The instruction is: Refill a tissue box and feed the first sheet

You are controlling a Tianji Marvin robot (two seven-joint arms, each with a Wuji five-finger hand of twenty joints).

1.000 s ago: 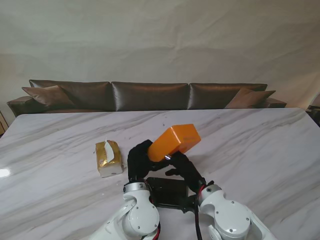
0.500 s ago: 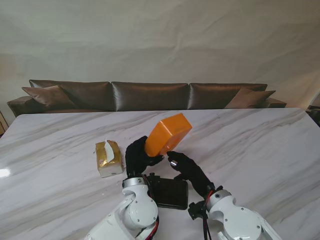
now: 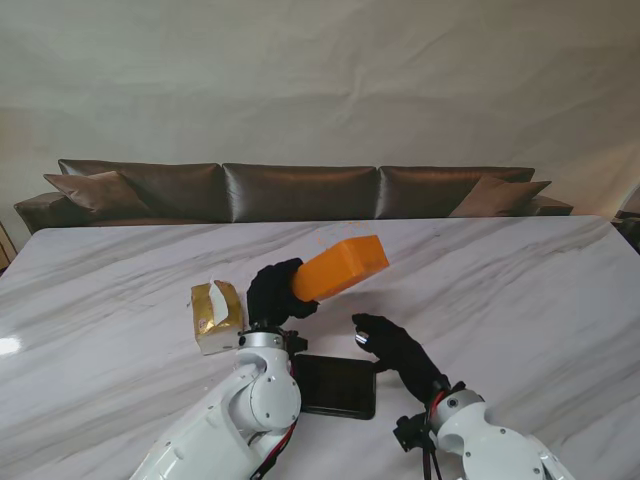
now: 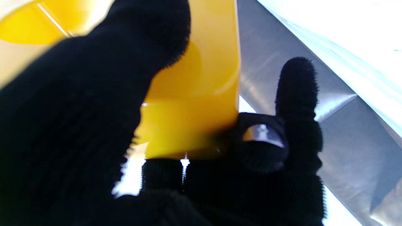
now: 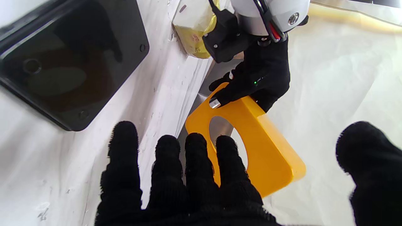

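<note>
My left hand (image 3: 275, 292) is shut on one end of the orange tissue-box cover (image 3: 340, 268) and holds it tilted above the table. The left wrist view is filled by that cover (image 4: 194, 94) and my black fingers (image 4: 295, 91). From the right wrist the cover (image 5: 251, 141) shows its oval slot, with the left hand (image 5: 254, 81) gripping it. My right hand (image 3: 395, 345) is open, fingers spread, nearer to me and apart from the cover. A gold-wrapped tissue pack (image 3: 217, 315) with a white sheet poking out lies on the table, left of the left hand.
A flat black tray (image 3: 335, 385) lies on the white marble table (image 3: 520, 290) between my two arms, also visible from the right wrist as the tray (image 5: 62, 62). A brown sofa (image 3: 300, 190) runs along the table's far edge.
The right hand drew back from the orange cover toward me. The left hand alone held the cover and swung it farther away, long side now pointing right.
</note>
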